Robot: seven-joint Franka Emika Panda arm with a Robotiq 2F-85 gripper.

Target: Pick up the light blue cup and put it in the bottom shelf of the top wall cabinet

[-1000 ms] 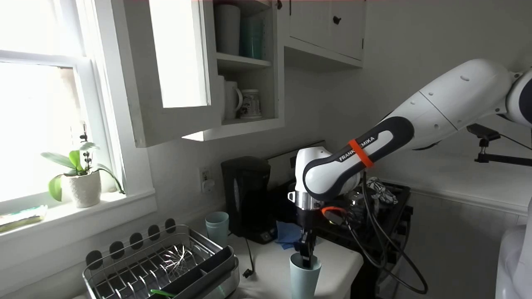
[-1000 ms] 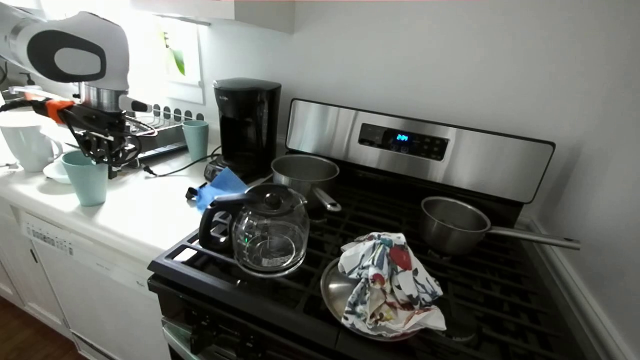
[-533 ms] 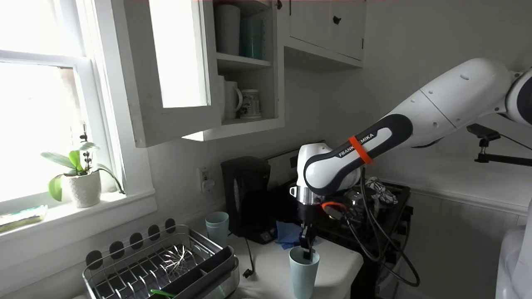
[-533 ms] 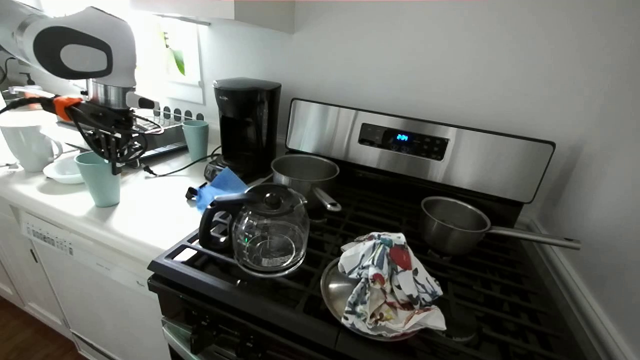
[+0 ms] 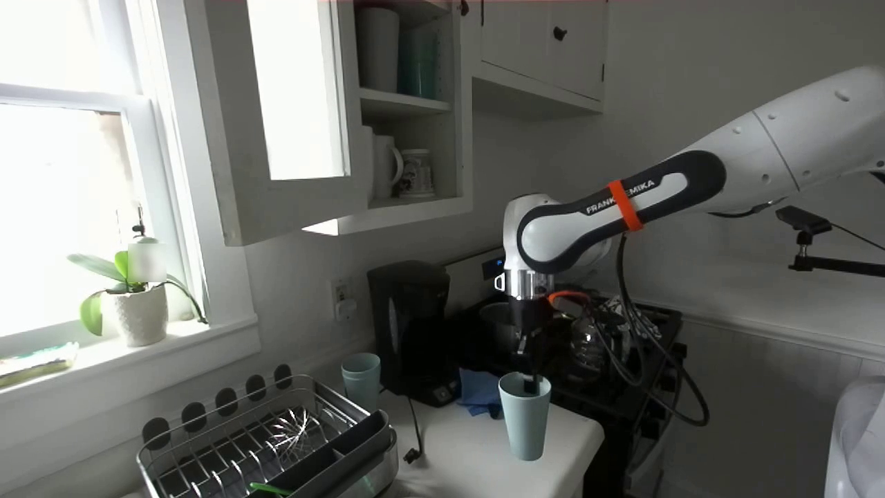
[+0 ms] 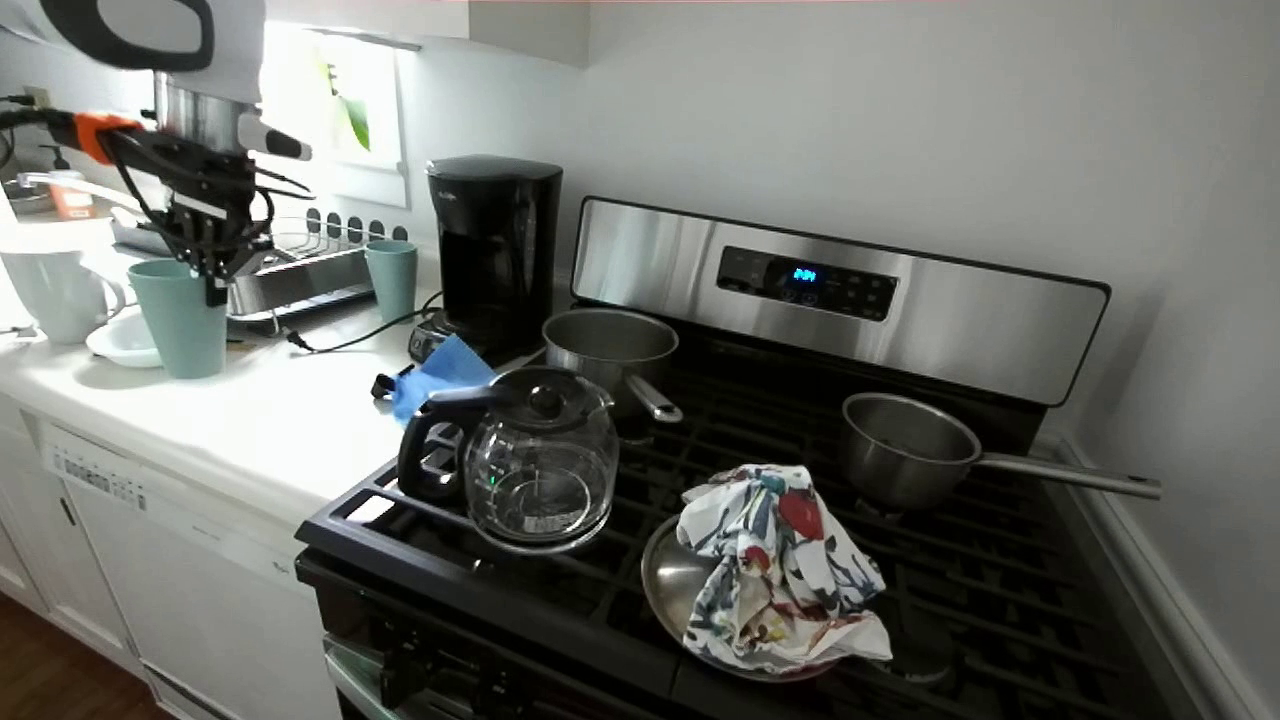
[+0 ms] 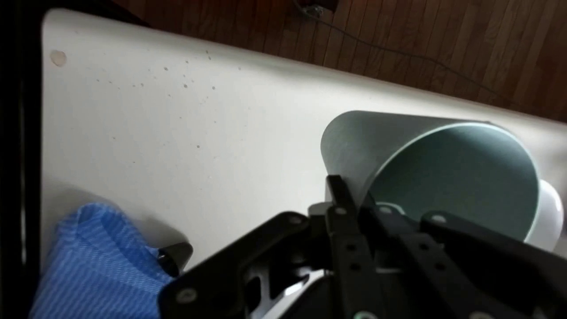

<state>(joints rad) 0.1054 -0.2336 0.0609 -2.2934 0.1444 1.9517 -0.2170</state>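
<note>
My gripper (image 5: 531,382) is shut on the near wall of the light blue cup (image 5: 525,425), one finger inside the rim and one outside. In an exterior view the cup (image 6: 180,325) hangs upright above the counter below the gripper (image 6: 214,288). In the wrist view the cup's open mouth (image 7: 456,173) faces the camera, with the fingers (image 7: 354,190) pinching its rim. The top wall cabinet (image 5: 466,138) has its door open. Its bottom shelf (image 5: 446,162) holds white mugs and a patterned mug, up and left of the gripper; its left part is hidden by the door.
The open cabinet door (image 5: 290,207) juts out at the left. A dish rack (image 5: 373,443), another light blue cup (image 5: 361,380) and a black coffee maker (image 5: 409,332) stand on the counter. A glass carafe (image 6: 540,470) and pots stand on the stove. A white bowl (image 6: 125,340) sits behind the held cup.
The arm has risen, and the cup has come up with the gripper off the counter. In the exterior views both first shift slightly, then move clearly upward. The cup stays gripped.
</note>
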